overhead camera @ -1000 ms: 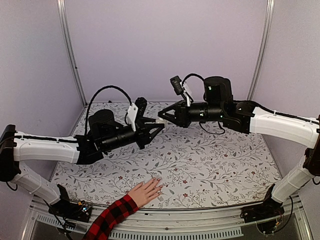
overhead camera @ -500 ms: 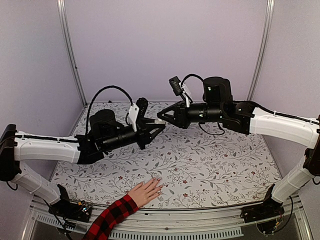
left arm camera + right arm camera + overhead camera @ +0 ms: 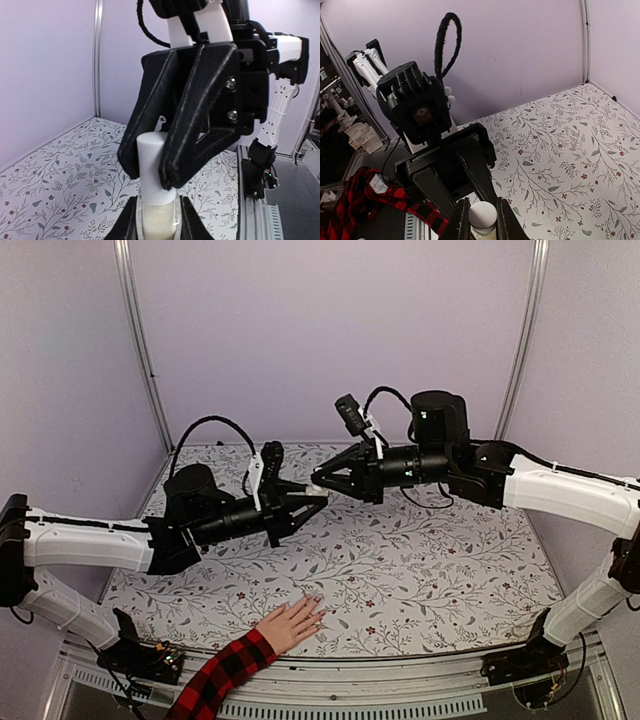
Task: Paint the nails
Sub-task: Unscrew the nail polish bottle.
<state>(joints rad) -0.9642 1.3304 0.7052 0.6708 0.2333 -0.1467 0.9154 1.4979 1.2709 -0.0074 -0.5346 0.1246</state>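
– Since the earlier frame both arms have shifted only slightly.

– And the two tips?

– They meet in the air above the floral-patterned counter (image 3: 430,560). The left end effector (image 3: 315,498) is clamped on the small clear bottle (image 3: 159,216), which holds a pale liquid. The right end effector (image 3: 482,223) is closed around the round white cap (image 3: 149,159) from the opposite side.

– Is the cap off?

– From the left wrist view it sits on the bottle's neck; whether it is loosened I cannot tell.

– Where are the nails?

– The tiny pale glossy nails (image 3: 317,599) are on a light-skinned human hand (image 3: 292,623) lying flat, palm down, at the near edge of the counter, fingers spread and pointing away from the arm bases. A red-and-black plaid sleeve (image 3: 225,670) covers the wrist. The hand is well apart from both tips, below and nearer than them.
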